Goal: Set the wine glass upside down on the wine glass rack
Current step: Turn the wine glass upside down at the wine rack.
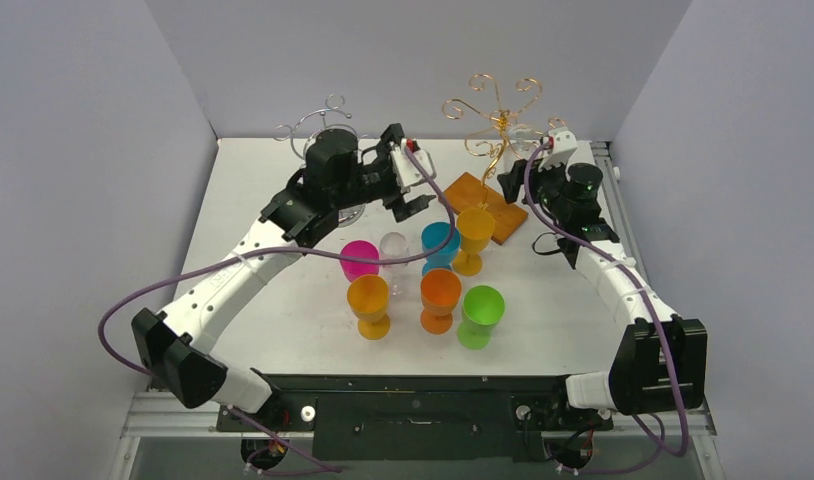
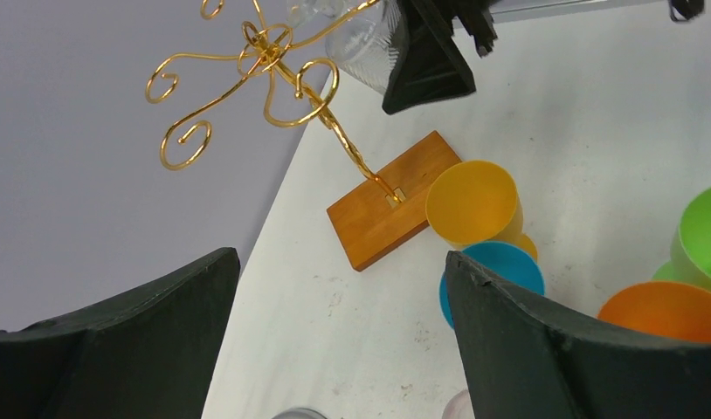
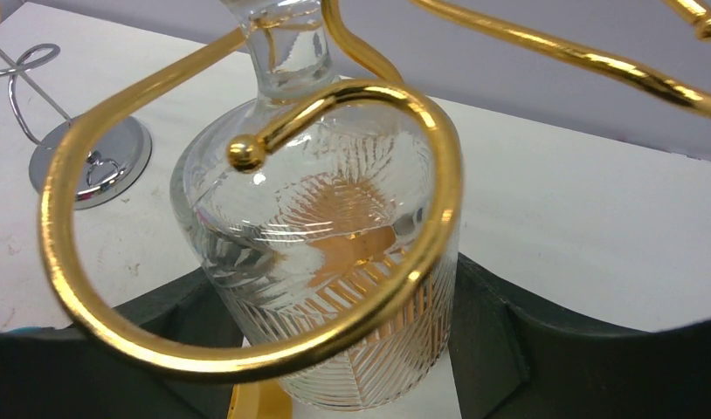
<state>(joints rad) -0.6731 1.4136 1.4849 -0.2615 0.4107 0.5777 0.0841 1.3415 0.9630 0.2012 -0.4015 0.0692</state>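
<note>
From above, the left fingers [image 1: 415, 207] hang spread over the far middle of the table [image 1: 303, 340], holding nothing. Just near of them stands a cluster of cups. A pink cup [image 1: 360, 258], a clear cup [image 1: 394, 247], a blue cup [image 1: 440, 240] and a yellow cup [image 1: 474, 232] form the far row. An amber cup [image 1: 369, 300], an orange cup [image 1: 440, 293] and a green cup [image 1: 482, 310] stand nearer. At the far right, the right fingers [image 1: 510, 185] are raised beside the gold rack [image 1: 493, 110], whose wooden base [image 1: 488, 205] lies just beside the yellow cup. The wine glass [image 1: 525, 135] shows faintly between those fingers and the rack's curls. A silver rack [image 1: 323, 125] stands far left, partly behind the left arm.

In the left wrist view, the left fingers [image 2: 544, 349] frame the bottom corners, wide apart, with bare table between them. Beyond them the gold rack [image 2: 265, 61] rises from its base, with the yellow and blue cups just beside it. At the top edge, the right arm's dark fingers carry the glass close against the rack's arms.

In the right wrist view, the wine glass [image 3: 334, 262] is upside down, stem upward. Its ribbed bowl is pinched between the right fingers [image 3: 527, 340], one against each side. A gold loop of the rack crosses in front of the bowl, and the stem rises beside another gold arm. The foot is out of frame, so I cannot tell whether it rests on the rack.
</note>
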